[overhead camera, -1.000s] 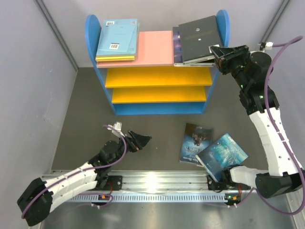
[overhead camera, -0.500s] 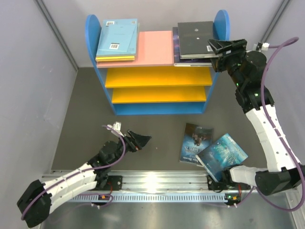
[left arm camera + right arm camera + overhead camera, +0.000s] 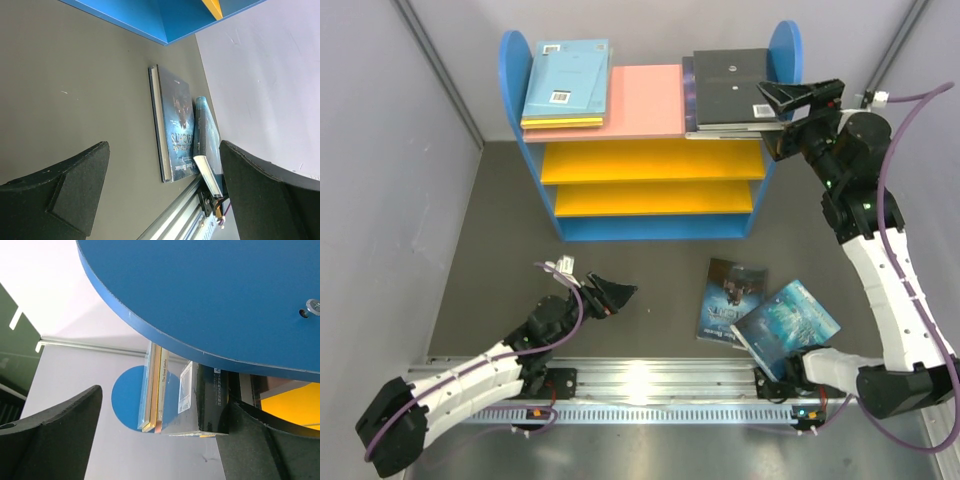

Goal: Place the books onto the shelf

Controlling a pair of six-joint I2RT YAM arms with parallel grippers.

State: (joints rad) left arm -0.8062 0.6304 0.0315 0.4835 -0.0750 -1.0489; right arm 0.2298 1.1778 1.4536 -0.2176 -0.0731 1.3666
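The shelf (image 3: 645, 100) stands at the back, with a pink top board and blue side panels. A light blue book over a yellow one (image 3: 565, 82) lies at its left end. At the right end a black book (image 3: 730, 84) rests flat on a dark purple one. My right gripper (image 3: 786, 112) is open just off the black book's right edge, beside the blue side panel (image 3: 225, 300). The black book (image 3: 210, 400) lies by its right finger. On the floor lie a dark purple-blue book (image 3: 732, 298) and a teal book (image 3: 787, 322). My left gripper (image 3: 611, 295) hovers open and holds nothing.
Two yellow boards (image 3: 655, 180) sit below the pink one, with a blue base under them. Grey walls close in on the left and right. A metal rail (image 3: 640, 385) runs along the near edge. The teal book (image 3: 207, 145) leans on the right arm's base.
The right gripper has opened and let go of the black book, which dropped from a tilt to lie flat on the shelf's top. The gripper drew slightly right. The left arm stayed still.
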